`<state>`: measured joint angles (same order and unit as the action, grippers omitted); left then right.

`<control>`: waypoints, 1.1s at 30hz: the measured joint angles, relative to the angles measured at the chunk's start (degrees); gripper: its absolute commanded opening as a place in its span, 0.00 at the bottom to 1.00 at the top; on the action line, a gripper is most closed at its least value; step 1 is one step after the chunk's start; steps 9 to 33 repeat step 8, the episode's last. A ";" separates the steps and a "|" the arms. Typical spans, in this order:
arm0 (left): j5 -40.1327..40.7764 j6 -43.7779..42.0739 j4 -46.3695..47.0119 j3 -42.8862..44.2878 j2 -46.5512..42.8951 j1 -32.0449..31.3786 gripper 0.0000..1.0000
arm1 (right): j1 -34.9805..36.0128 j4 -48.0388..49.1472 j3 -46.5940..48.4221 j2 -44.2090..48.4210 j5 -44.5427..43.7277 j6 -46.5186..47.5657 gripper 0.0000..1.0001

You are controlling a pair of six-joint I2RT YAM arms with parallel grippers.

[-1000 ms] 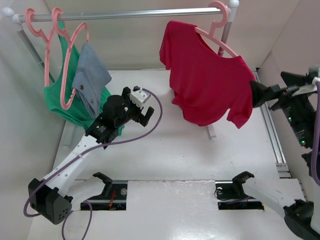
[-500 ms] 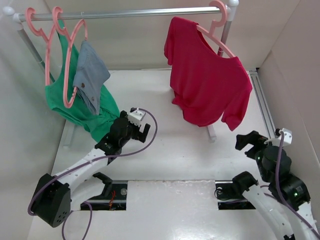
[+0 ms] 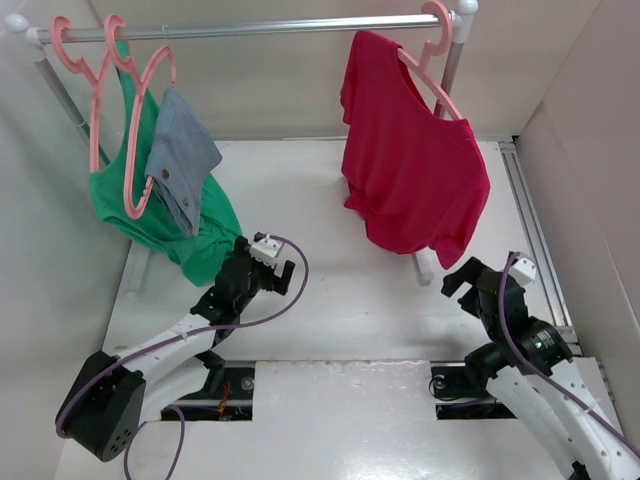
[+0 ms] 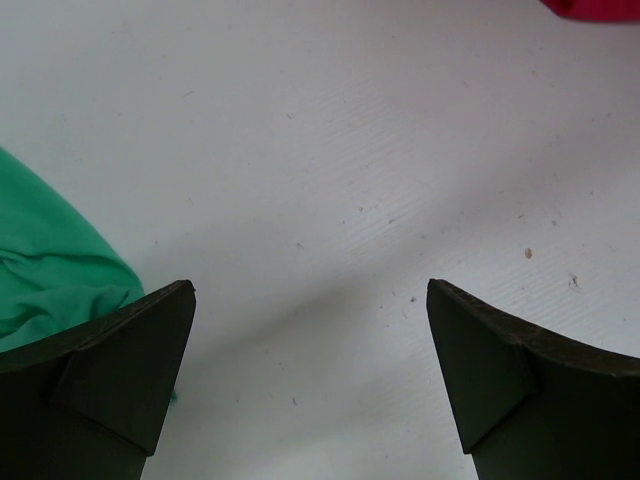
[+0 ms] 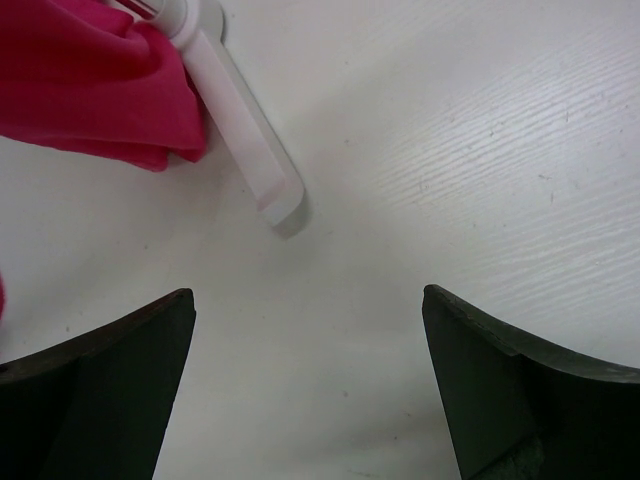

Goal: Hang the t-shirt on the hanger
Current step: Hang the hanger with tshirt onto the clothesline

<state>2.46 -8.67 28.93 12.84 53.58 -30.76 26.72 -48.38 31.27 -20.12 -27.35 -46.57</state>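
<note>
The crimson t-shirt [image 3: 410, 170] hangs on the salmon-pink hanger [image 3: 438, 62], whose hook sits on the rail's right end. Its hem shows in the right wrist view [image 5: 90, 80], and a scrap of it in the left wrist view [image 4: 600, 8]. My left gripper [image 3: 277, 277] is low over the table beside the green garment, open and holding nothing [image 4: 310, 290]. Below the shirt's right side, my right gripper [image 3: 462, 285] is also open and holding nothing [image 5: 308, 292]. Neither gripper touches the shirt.
The metal rail [image 3: 250, 28] spans the back. At its left end, pink hangers carry a green garment [image 3: 150, 205] and a grey-blue cloth [image 3: 180, 150]. The rack's white foot [image 5: 250, 150] lies just ahead of my right gripper. Walls close in on both sides.
Both arms have drawn back toward their bases and dropped low. The right gripper left the shirt's right sleeve; the shirt has swung left and hangs narrower.
</note>
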 measured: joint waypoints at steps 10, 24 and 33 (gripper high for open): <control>-0.46 -0.52 2.62 0.00 0.02 0.50 1.00 | 0.00 3.56 -6.40 4.33 0.87 -2.75 1.00; -0.46 -0.52 2.62 0.00 0.02 0.50 1.00 | 0.00 3.56 -6.40 4.33 0.87 -2.75 1.00; -0.46 -0.52 2.62 0.00 0.02 0.50 1.00 | 0.00 3.56 -6.40 4.33 0.87 -2.75 1.00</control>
